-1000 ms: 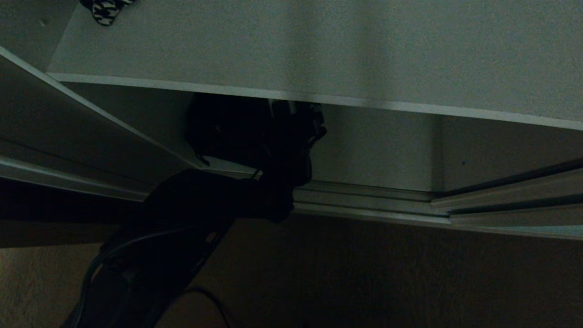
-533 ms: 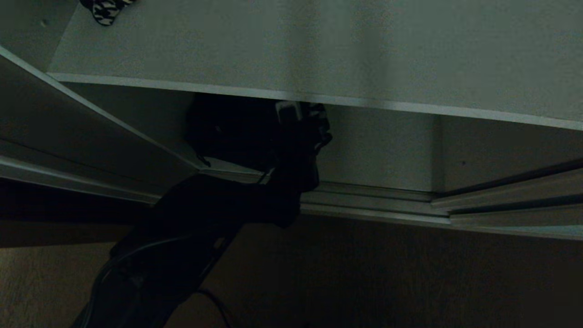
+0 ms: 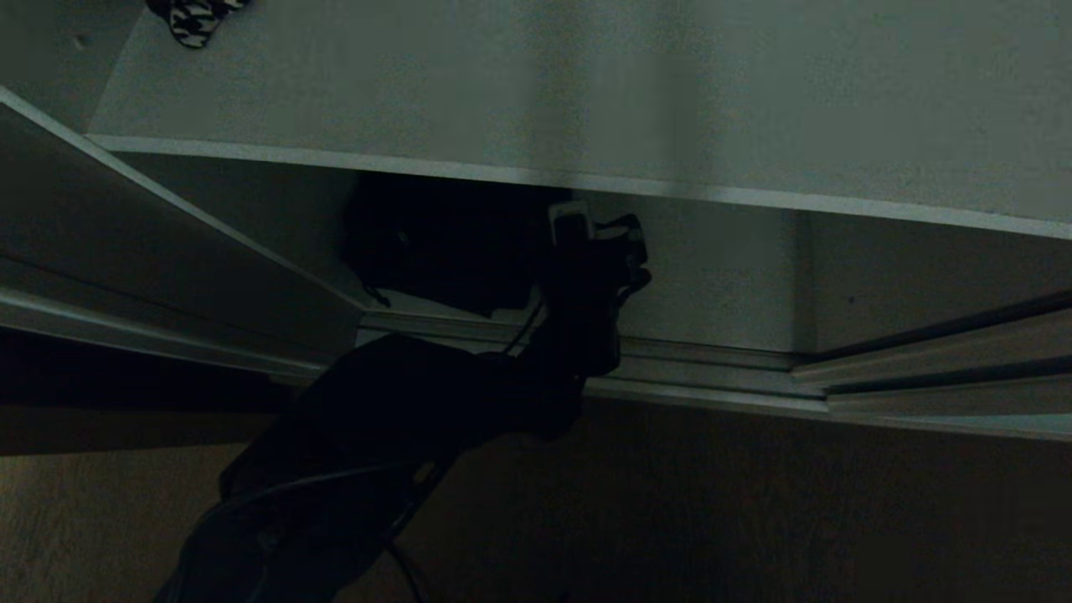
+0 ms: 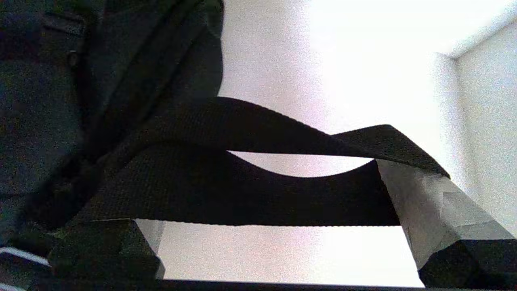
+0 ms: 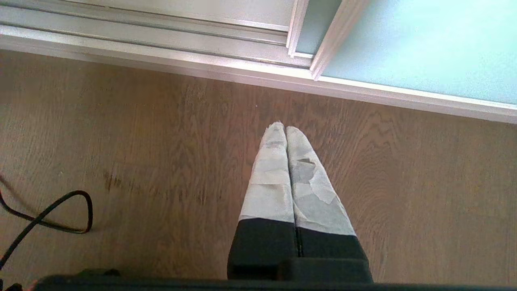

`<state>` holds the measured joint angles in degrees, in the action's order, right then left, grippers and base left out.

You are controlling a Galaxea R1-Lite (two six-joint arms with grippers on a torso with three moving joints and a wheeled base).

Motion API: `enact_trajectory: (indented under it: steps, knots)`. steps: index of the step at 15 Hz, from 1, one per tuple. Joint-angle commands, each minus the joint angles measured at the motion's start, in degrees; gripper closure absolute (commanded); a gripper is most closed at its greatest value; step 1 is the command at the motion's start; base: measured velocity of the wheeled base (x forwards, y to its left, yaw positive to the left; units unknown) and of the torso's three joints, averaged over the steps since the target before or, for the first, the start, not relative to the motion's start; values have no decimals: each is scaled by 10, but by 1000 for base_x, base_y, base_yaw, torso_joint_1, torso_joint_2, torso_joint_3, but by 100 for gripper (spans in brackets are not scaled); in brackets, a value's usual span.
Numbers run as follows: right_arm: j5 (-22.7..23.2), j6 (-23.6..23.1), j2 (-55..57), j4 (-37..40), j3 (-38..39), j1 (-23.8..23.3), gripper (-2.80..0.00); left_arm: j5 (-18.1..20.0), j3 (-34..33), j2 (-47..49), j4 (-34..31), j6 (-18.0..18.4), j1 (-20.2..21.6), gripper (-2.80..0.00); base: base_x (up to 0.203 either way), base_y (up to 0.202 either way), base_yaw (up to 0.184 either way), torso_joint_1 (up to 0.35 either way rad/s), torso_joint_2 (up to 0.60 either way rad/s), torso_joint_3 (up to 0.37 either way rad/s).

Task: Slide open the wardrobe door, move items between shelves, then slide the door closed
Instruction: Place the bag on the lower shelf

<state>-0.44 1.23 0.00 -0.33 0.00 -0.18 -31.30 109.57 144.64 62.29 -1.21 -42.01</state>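
I can read no text, label, brand, number or sign anywhere in these views. The black-and-white patterned item (image 3: pixel 194 18) on the upper shelf (image 3: pixel 586 92) bears only a pattern, no lettering I can make out.

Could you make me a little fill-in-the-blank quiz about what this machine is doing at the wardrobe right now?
1. The left gripper has its fingers ___, a strap of the black bag lying across them.
2. The right gripper is shut, pointing at the wooden ___.
3. The sliding wardrobe door has a frosted blue-green ___.

Missing words: open; floor; panel
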Motion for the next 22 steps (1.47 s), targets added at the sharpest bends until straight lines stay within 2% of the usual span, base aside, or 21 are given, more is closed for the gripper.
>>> enact_trajectory:
  steps: [1, 5, 8, 10, 12, 14, 17, 19, 22]
  knots:
    - [0, 0, -1, 0, 0, 0, 0, -1, 0, 4, 0, -1, -8, -280, 0, 0, 0, 0, 0, 0]
    - [0, 0, -1, 0, 0, 0, 0, 0, 0, 7, -8, -2, -16, -280, 0, 0, 0, 0, 0, 0]
    - [0, 0, -1, 0, 0, 0, 0, -9, -11, 6, -6, -8, -7, -280, 0, 0, 0, 0, 0, 0]
    - [0, 0, -1, 0, 0, 0, 0, -10, -39, 2, -7, -15, 19, -280, 0, 0, 0, 0, 0, 0]
    - [0, 0, -1, 0, 0, 0, 0, -10, -54, -16, -9, -40, 43, -280, 0, 0, 0, 0, 0, 0]
    - [0, 0, -1, 0, 0, 0, 0, -11, -48, -22, -32, -42, 71, -280, 0, 0, 0, 0, 0, 0]
    - [0, 0, -1, 0, 0, 0, 0, -17, -49, -13, -161, -42, 89, -280, 0, 0, 0, 0, 0, 0]
    - [0, 0, -1, 0, 0, 0, 0, -34, -14, -21, -168, -47, 93, -280, 0, 0, 0, 0, 0, 0]
    - [0, 0, -1, 0, 0, 0, 0, -34, 1, -35, -171, -20, 92, -280, 0, 0, 0, 0, 0, 0]
